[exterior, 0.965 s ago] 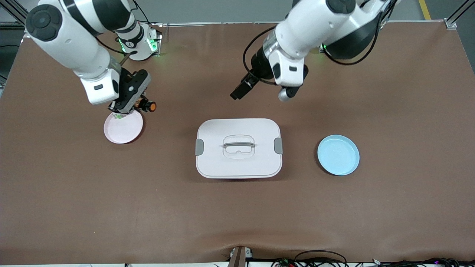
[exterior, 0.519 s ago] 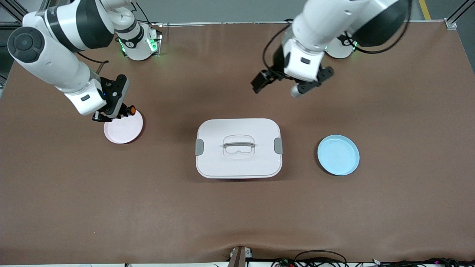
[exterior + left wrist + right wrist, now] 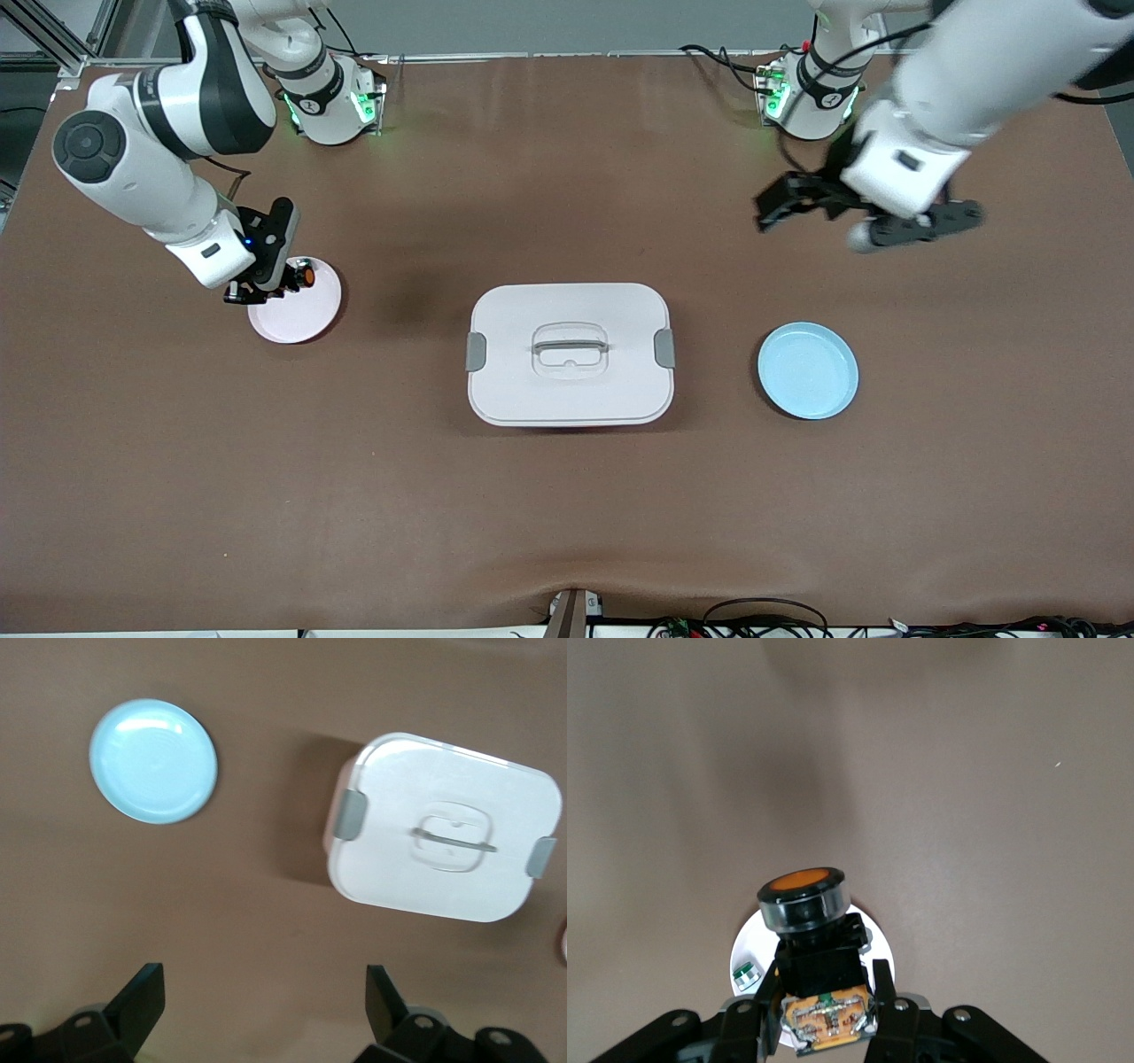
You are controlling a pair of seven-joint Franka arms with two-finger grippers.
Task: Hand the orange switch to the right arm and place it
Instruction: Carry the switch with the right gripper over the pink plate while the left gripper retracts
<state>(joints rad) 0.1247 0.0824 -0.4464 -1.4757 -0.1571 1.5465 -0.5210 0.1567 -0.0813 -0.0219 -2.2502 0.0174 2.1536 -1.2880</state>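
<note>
Switch [image 3: 304,276] in front view: clamped in right gripper [image 3: 285,282], high over the pink plate [image 3: 297,312] edge that lies farthest from the camera, orange button end pointing toward the lidded box [image 3: 570,353]. Left gripper [image 3: 873,221] up in the air, jaws apart and empty, well away from the pink plate, over bare table near the blue plate [image 3: 807,369]; left arm is moving. Left wrist view: fingers [image 3: 142,1001] wide apart, nothing between, blue plate and box below. Right wrist view: switch [image 3: 806,930] pinched by its black body just under the button cap, pink plate beneath with a small green-and-silver piece [image 3: 747,975] on it. Looks light, rigid, hard plastic; the round cap could roll once released, so grip the squarer black body, not the cap.
</note>
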